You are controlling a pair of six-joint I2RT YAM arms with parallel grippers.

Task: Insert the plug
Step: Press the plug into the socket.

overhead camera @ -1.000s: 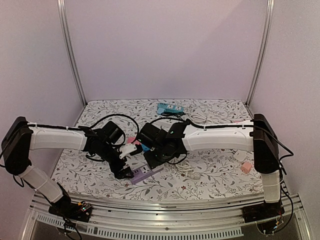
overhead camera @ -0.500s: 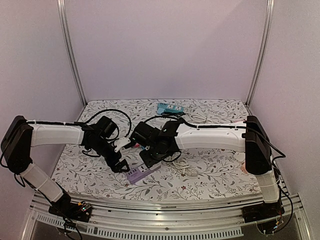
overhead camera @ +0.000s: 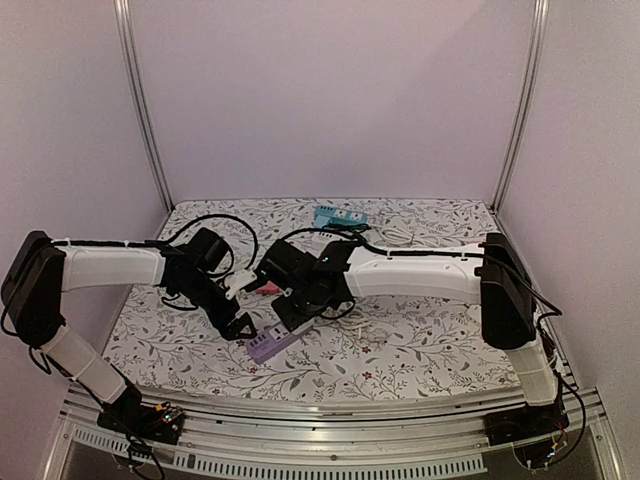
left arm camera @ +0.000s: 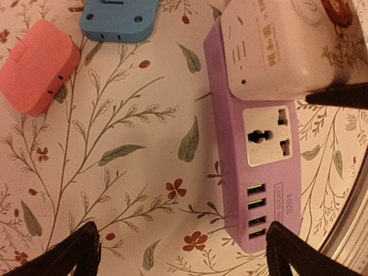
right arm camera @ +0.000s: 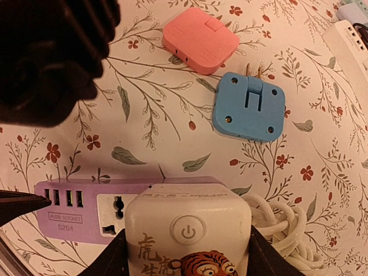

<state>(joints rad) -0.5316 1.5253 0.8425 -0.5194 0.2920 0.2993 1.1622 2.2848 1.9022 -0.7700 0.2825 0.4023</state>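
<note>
A white cube plug (right arm camera: 187, 224) with a power button and a tiger print sits between the fingers of my right gripper (right arm camera: 187, 261), which is shut on it. The plug rests on one end of the purple power strip (right arm camera: 86, 210), over a socket; its prongs are hidden. Next to it one socket (left arm camera: 267, 135) and the USB ports are uncovered. My left gripper (left arm camera: 181, 259) is open, with one finger at the strip's USB end (left arm camera: 259, 218) and the other well to its left. From above, the strip (overhead camera: 268, 347) lies under both grippers, right (overhead camera: 288, 318) and left (overhead camera: 236, 326).
A pink adapter (right arm camera: 200, 39) and a blue adapter (right arm camera: 249, 106) lie on the floral cloth beyond the strip. A coiled white cable (right arm camera: 284, 227) lies beside the plug. A teal strip (overhead camera: 335, 215) and another white cable (overhead camera: 395, 235) lie at the back.
My right arm has moved slightly left, still holding the white plug over the purple strip. The left gripper has drawn back slightly to the left and stayed open.
</note>
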